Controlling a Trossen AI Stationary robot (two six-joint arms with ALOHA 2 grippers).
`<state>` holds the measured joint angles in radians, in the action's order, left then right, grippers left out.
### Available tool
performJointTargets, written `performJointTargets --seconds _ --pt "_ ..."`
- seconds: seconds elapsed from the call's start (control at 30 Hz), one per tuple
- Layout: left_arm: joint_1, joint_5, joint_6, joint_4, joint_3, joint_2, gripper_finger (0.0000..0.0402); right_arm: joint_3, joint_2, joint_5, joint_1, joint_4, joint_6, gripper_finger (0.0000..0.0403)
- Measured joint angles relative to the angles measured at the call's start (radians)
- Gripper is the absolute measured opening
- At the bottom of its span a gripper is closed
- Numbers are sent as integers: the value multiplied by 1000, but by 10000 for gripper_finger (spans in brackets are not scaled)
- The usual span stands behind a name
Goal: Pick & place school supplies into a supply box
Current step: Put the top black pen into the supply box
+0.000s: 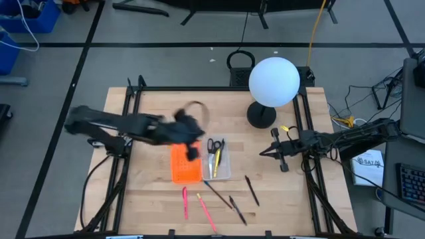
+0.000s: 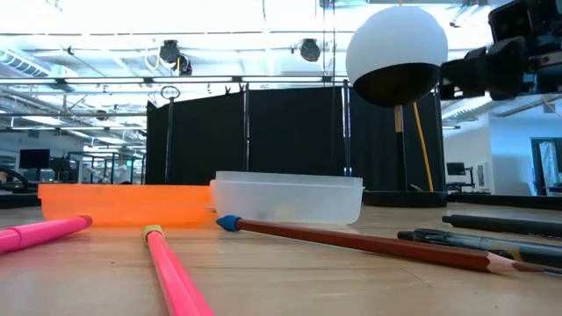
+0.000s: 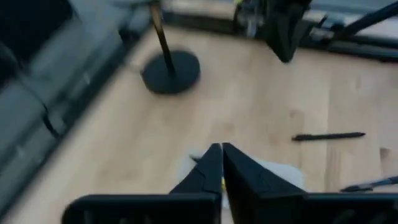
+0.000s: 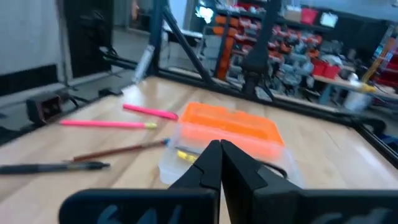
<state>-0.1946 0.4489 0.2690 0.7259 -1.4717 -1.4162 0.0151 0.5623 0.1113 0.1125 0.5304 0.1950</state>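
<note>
The clear supply box (image 1: 221, 161) lies at mid-table with the black-handled scissors (image 1: 214, 144) and a yellow pencil (image 1: 216, 163) inside it. The orange panel (image 1: 185, 166) lies against its left side. Two pink pens (image 1: 184, 202) (image 1: 206, 214), a brown pencil (image 1: 217, 194) and two dark pens (image 1: 252, 190) (image 1: 237, 210) lie on the table nearer the near edge. My left gripper (image 1: 192, 150) (image 3: 221, 148) hovers shut and empty over the panel and the box's left edge. My right gripper (image 1: 264, 153) (image 4: 219, 145) is shut and empty, right of the box.
A lamp with a white globe (image 1: 273, 80) and a round black base (image 1: 261, 116) stands far-right of the box, close to the right arm. Black frame rails (image 1: 219, 89) border the table. Bare wood lies between the box and my right gripper.
</note>
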Motion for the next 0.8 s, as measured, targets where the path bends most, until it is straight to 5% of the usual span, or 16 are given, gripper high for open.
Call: performJointTargets --seconds 0.13,0.43,0.67,0.8 --pt "-2 -54 -209 -198 228 232 6 0 -1 57 0 36 -28 0" --pt "130 -471 -470 -718 804 557 3 0 0 109 1 -7 -13 0" --pt "151 -462 -418 -866 1021 711 2 0 2 104 1 -49 -74 0" --pt "87 -339 -468 -825 1077 850 2 0 2 102 1 -48 -104 0"
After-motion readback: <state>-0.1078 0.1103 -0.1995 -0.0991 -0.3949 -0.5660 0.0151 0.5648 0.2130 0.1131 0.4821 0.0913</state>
